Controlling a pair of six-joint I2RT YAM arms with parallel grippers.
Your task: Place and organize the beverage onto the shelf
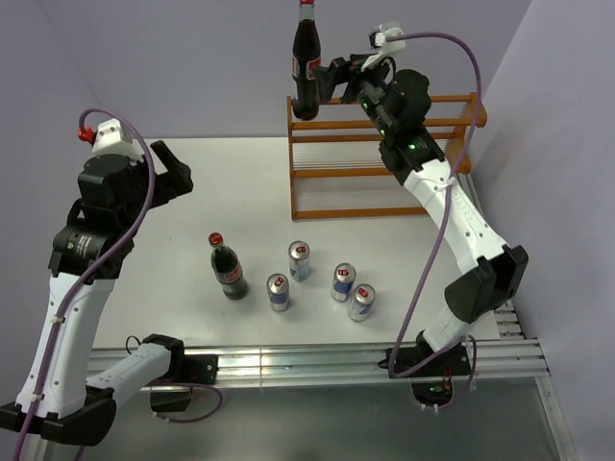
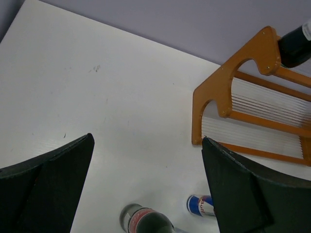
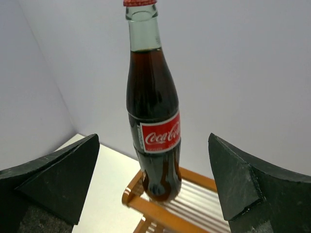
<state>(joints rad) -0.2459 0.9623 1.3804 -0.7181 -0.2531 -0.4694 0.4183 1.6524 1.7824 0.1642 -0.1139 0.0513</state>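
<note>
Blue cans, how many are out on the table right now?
4, upright before the shelf: back can, left can, right can, rightmost can. None seems hidden.

A dark glass cola bottle with red label (image 3: 153,131) stands upright on the orange-brown wooden shelf (image 3: 197,177), untouched between the wide-spread jaws of the right end effector (image 3: 153,138).

An orange-brown three-tier wooden shelf (image 1: 384,178) is standing at the far right of the table (image 1: 240,182). One dark cola bottle (image 1: 306,58), red-capped and red-labelled, is standing upright on the left end of its top tier. A second cola bottle (image 1: 228,269) and four blue-and-silver cans (image 1: 299,260) are standing upright together, nearer the front.
</note>
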